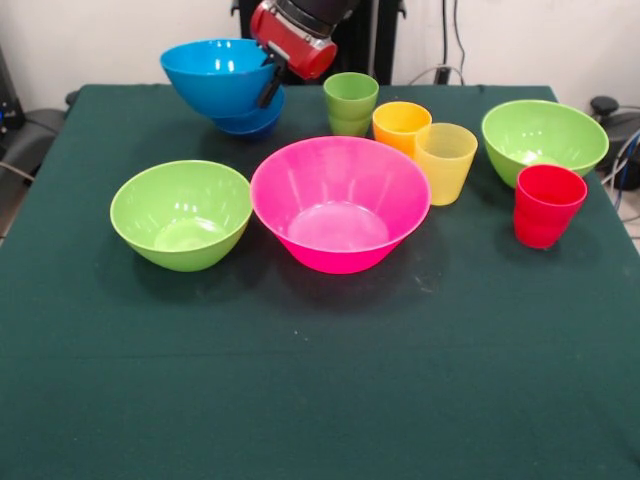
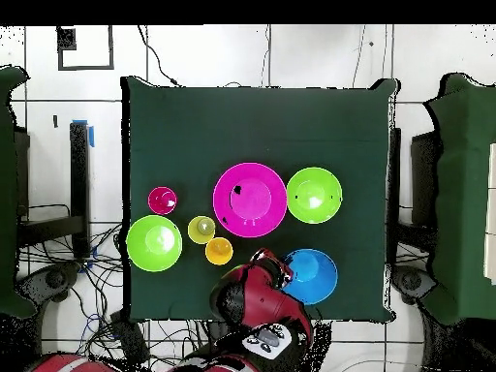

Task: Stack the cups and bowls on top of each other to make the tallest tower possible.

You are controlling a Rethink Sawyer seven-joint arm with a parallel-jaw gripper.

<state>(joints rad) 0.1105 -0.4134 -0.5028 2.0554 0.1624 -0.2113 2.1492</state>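
My gripper grips the right rim of the medium bright blue bowl, which tilts on top of smaller blue bowls at the table's far left; this is the tower. In the overhead view my gripper is at the left rim of the same bowl. The large pink bowl sits mid-table, with lime green bowls on its left and at the far right. The green cup, orange cup, yellow cup and red cup stand upright and apart from the tower.
The dark green table has open cloth along its whole front half. My red arm covers the green cup in the overhead view. Cables lie on the floor past the table's edges.
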